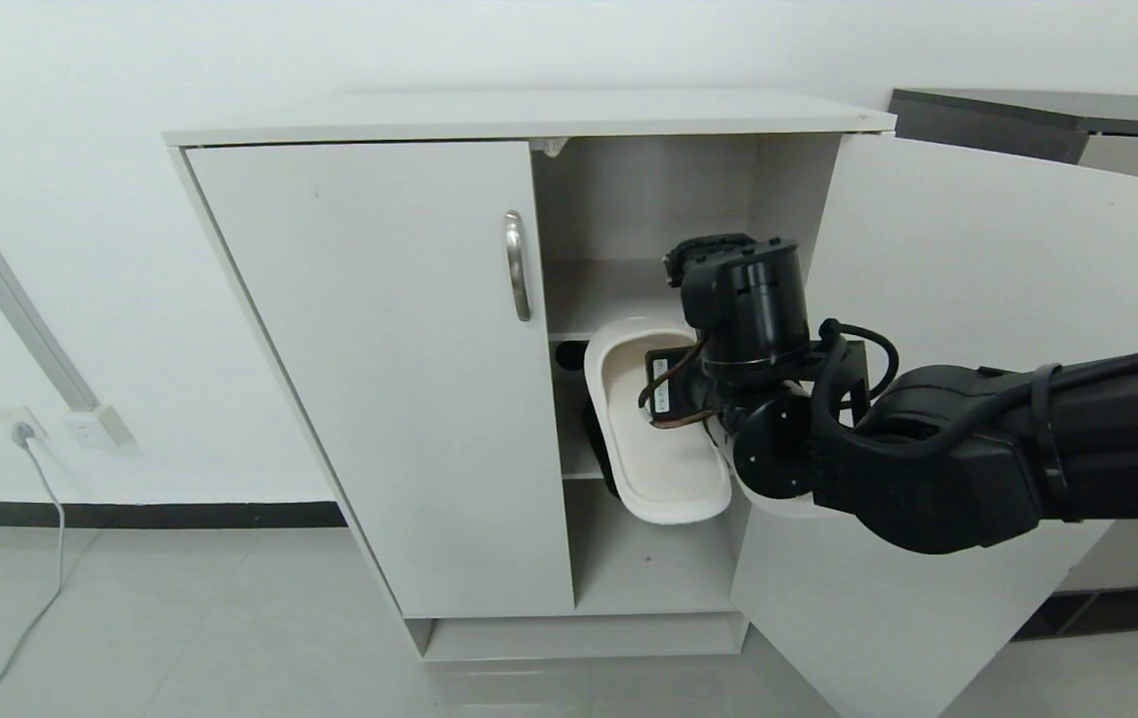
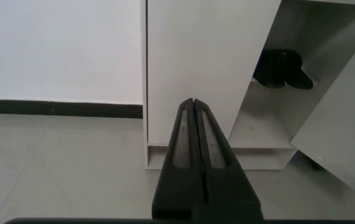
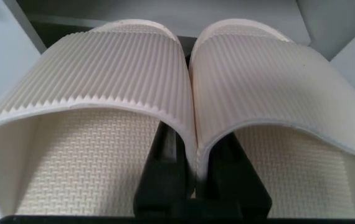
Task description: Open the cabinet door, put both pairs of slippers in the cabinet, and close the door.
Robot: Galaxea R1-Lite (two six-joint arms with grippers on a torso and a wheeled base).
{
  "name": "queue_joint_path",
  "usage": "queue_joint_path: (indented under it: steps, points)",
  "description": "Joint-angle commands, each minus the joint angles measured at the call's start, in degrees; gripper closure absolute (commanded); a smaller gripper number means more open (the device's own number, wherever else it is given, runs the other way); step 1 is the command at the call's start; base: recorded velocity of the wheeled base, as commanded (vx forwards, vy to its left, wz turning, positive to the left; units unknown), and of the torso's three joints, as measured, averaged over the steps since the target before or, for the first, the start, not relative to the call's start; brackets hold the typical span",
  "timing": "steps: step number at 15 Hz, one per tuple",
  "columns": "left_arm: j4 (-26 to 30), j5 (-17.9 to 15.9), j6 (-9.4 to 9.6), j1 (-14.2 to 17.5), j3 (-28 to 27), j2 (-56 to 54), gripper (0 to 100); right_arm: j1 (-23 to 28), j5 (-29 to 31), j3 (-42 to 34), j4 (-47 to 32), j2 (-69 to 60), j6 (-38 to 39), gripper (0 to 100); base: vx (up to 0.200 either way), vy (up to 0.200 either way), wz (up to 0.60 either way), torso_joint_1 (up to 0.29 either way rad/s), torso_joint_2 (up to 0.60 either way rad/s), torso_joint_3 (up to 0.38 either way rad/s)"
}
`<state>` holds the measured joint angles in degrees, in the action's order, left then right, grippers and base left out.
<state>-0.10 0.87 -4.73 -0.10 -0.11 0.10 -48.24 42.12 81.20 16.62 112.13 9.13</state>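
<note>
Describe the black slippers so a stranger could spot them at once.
Start at the white cabinet, its right door swung open. Inside the open half, on the shelf just above the bottom compartment, sit the black slippers. Unlike the white slippers held by the right gripper, they are dark and ungripped.

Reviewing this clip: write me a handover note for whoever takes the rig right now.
Left tool: shut, empty, low before the white two-door cabinet.
Right tool: shut on the pair of white ribbed slippers, at the cabinet opening.
Done: right-hand door open; pair of black slippers on the shelf above the bottom compartment.
To do: set white pair inside, release, close door.
</note>
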Motion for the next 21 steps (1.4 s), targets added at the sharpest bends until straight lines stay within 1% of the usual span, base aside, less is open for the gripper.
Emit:
queue_joint_path:
  steps: [1,10,15,21]
  points:
    - [0.0,0.0,-0.02,0.0,0.0,0.0,100,0.0,0.0,0.0,0.1,0.0,-0.1,100,0.200,0.000,0.00,-0.007,0.00,0.017]
    - [0.0,0.0,-0.19,0.0,0.0,0.0,100,0.0,0.0,-0.1,0.3,1.3,0.1,100,0.200,0.000,0.00,0.003,0.00,0.003]
    - [0.0,0.0,-0.28,0.0,0.0,0.0,100,-0.1,-0.4,0.8,2.8,2.3,0.3,100,0.000,0.000,0.00,0.000,0.00,0.000]
    - [0.0,0.0,-0.28,0.0,0.0,0.0,100,2.5,-0.2,7.7,2.3,8.3,0.2,100,0.000,0.000,0.00,0.000,0.00,0.000]
